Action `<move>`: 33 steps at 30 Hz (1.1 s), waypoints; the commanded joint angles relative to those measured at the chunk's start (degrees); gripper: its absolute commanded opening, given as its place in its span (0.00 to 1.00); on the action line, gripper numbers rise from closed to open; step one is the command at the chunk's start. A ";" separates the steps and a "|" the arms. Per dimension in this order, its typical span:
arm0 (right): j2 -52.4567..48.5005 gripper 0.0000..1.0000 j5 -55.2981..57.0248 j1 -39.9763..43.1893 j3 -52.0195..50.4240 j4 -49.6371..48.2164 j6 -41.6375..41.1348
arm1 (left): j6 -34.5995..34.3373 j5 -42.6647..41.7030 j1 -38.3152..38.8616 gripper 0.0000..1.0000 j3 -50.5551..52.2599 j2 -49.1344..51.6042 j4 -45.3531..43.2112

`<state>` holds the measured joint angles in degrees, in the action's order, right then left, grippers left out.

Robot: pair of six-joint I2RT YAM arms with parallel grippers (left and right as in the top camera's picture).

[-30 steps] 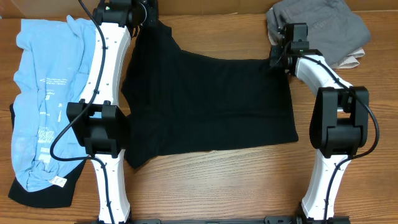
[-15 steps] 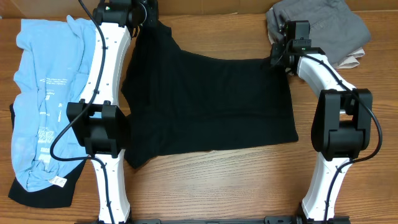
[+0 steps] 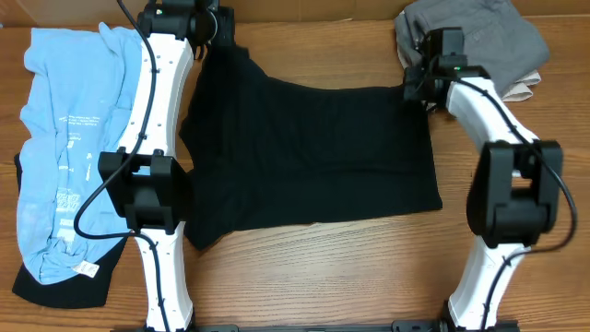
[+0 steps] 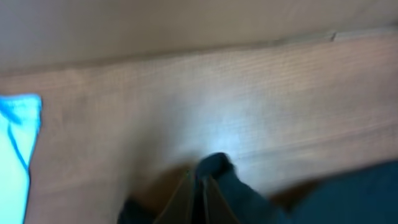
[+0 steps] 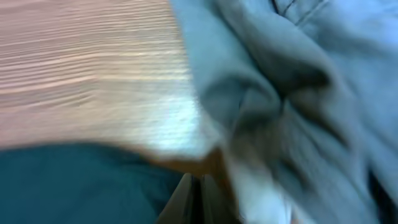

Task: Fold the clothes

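Observation:
A black garment [image 3: 313, 152] lies spread across the middle of the wooden table [image 3: 313, 267]. My left gripper [image 3: 218, 28] is at its far left corner, shut on a pinch of the black cloth [image 4: 214, 171]. My right gripper [image 3: 417, 83] is at its far right corner, shut on the black cloth [image 5: 81, 183]. The wrist views are blurred.
A light blue shirt [image 3: 64, 138] lies on a dark garment at the left edge; its blue edge shows in the left wrist view [image 4: 15, 155]. A grey garment [image 3: 475, 37] is heaped at the far right corner, close behind the right gripper, and fills the right part of the right wrist view [image 5: 298, 93].
The right gripper has risen a little. The left gripper has shifted slightly and the far left corner has drawn in a little.

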<state>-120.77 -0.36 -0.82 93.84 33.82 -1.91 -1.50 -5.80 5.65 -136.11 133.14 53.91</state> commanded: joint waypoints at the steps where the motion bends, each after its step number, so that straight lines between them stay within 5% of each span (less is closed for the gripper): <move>1: 10.08 0.04 -6.91 1.49 1.18 3.28 -1.38 | -0.22 -0.02 0.37 0.04 -0.57 -5.88 2.97; 19: 14.03 0.04 -12.44 9.44 0.11 35.95 -1.07 | 0.46 7.67 -2.56 0.04 2.64 -8.74 34.34; 33: 14.01 0.04 -15.21 11.32 -9.66 29.64 -1.07 | 1.18 5.46 -3.58 0.04 23.54 -8.74 27.23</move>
<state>-106.67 -14.83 10.46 86.80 64.95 -2.96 -1.30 0.19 1.52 -117.05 124.84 83.02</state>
